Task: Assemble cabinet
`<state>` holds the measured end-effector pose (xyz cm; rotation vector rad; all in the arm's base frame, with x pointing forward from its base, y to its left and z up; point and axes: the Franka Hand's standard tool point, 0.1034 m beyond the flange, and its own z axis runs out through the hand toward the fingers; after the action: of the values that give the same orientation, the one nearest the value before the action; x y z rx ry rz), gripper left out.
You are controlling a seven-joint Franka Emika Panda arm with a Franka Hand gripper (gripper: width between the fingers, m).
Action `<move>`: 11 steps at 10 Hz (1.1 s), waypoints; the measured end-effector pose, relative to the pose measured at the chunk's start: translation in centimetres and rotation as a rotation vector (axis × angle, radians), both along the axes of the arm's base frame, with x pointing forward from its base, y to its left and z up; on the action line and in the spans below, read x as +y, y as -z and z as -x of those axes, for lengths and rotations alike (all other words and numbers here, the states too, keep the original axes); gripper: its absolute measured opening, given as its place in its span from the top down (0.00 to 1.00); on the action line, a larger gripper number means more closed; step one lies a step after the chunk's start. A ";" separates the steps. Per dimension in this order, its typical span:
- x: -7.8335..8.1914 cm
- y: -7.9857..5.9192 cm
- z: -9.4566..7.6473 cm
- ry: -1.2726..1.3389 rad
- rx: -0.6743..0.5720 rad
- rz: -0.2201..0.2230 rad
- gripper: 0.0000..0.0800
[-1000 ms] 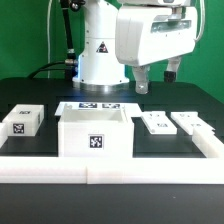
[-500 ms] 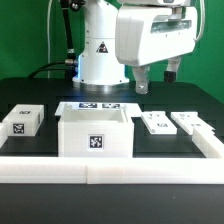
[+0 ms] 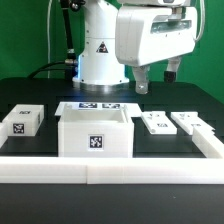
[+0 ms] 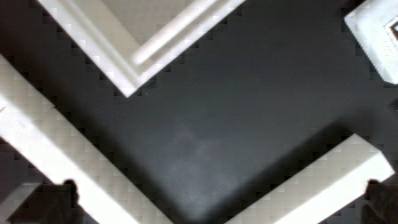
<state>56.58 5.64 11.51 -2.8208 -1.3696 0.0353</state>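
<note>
The cabinet (image 3: 95,131) is a large white hollow box, open on top, with a square tag on its front. It stands mid-table in the exterior view. My gripper (image 3: 157,78) hangs high above the table, toward the exterior view's right of the cabinet. It is open and empty. In the wrist view the gripper (image 4: 217,206) shows only dark fingertips (image 4: 54,203) at the picture's corners, wide apart, over dark table. A white angled corner (image 4: 151,40) there may be the cabinet's rim; I cannot tell.
A small white tagged block (image 3: 22,122) lies on the exterior view's left. Two small flat tagged pieces (image 3: 155,123) (image 3: 186,122) lie on the right. The marker board (image 3: 98,104) lies behind the cabinet. A white rail (image 3: 110,170) runs along the front. The robot base (image 3: 98,55) stands behind.
</note>
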 end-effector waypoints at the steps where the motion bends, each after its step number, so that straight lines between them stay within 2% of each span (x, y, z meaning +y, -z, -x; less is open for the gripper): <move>1: 0.0 0.0 0.0 0.000 0.000 0.000 0.00; 2: -0.3 0.0 -0.1 -0.043 -0.004 0.000 0.00; 4: -2.2 0.4 -0.1 -0.233 -0.020 -0.002 0.00; 6: -3.1 0.9 0.2 -0.409 -0.007 0.009 0.00; 11: -3.7 1.3 0.5 -0.474 -0.004 0.011 0.00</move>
<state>56.09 1.91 10.18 -2.4332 -2.0047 0.0390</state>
